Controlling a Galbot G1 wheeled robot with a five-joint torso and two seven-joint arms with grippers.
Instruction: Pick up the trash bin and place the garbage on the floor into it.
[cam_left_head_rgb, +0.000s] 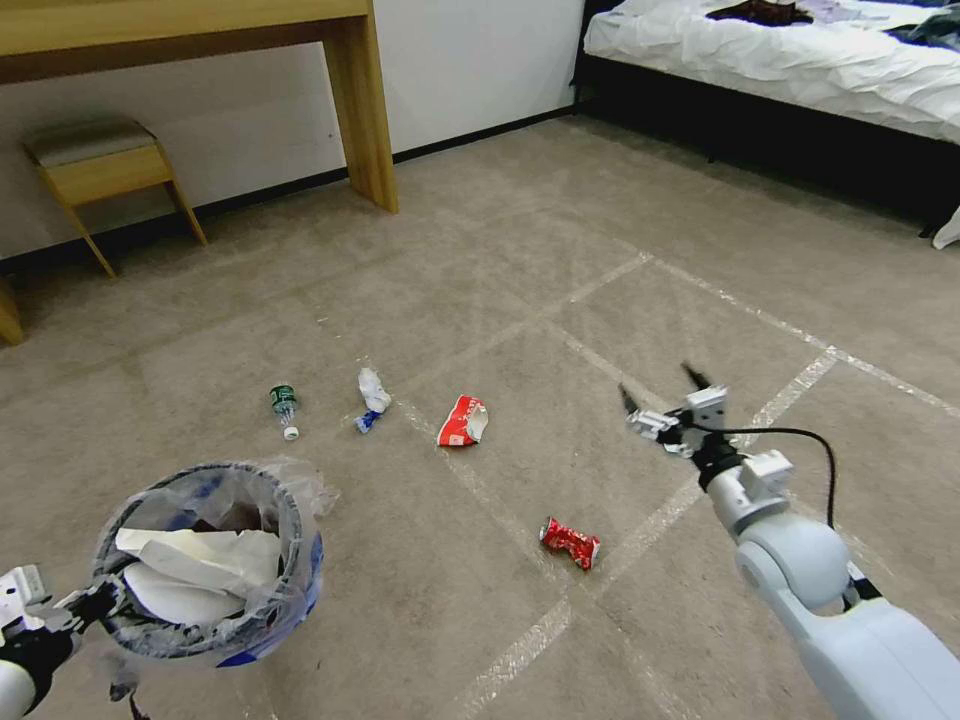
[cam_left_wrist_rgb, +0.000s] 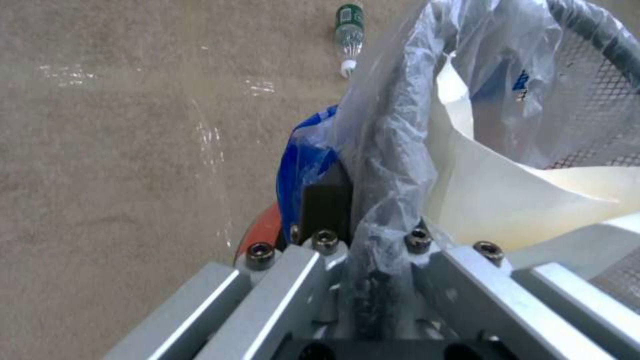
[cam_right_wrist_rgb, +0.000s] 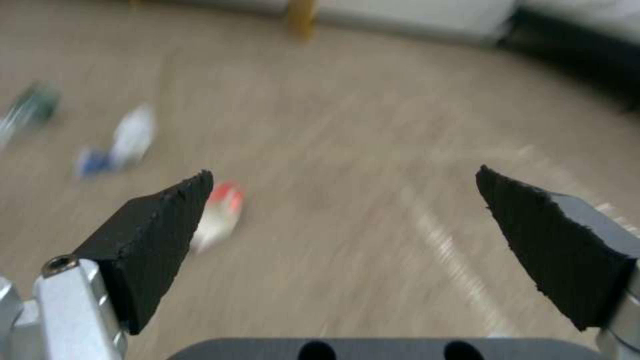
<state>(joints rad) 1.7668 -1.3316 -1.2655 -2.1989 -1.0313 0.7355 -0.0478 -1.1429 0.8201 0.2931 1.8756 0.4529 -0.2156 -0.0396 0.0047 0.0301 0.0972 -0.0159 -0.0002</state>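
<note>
At the far left the left hand (cam_left_head_rgb: 85, 608) is gripping the dark rim of the small round trash bin (cam_left_head_rgb: 295, 560) with a crinkly clear-and-blue plastic liner, its fingers closed on rim and plastic together; in the left wrist view the left hand (cam_left_wrist_rgb: 370, 235) is pinching the bunched liner, and the red base of the trash bin (cam_left_wrist_rgb: 263, 232) is showing just beside it; the bin is being held above the beige-grey short-pile carpet floor (cam_left_head_rgb: 520, 250) and white sheets of paper (cam_left_head_rgb: 200, 560) are lying inside it. Beyond the bin, on the floor, a small clear bottle with a green label (cam_left_head_rgb: 284, 405) is lying on its side; near it to the right a crumpled white-and-blue wrapper (cam_left_head_rgb: 372, 398) is resting, and further right a flattened red-and-white packet (cam_left_head_rgb: 463, 421) is lying beside a worn whitish tape line (cam_left_head_rgb: 480, 490); a crushed red can (cam_left_head_rgb: 570, 543) is lying nearer to the robot, close to the tape crossing. At the right the right hand (cam_left_head_rgb: 662, 388) is hovering over the floor with its two black fingers spread wide apart and nothing between them; in the right wrist view the right hand (cam_right_wrist_rgb: 343, 177) is pointing over bare carpet, with the red-and-white packet (cam_right_wrist_rgb: 217, 215) off to the left.
</note>
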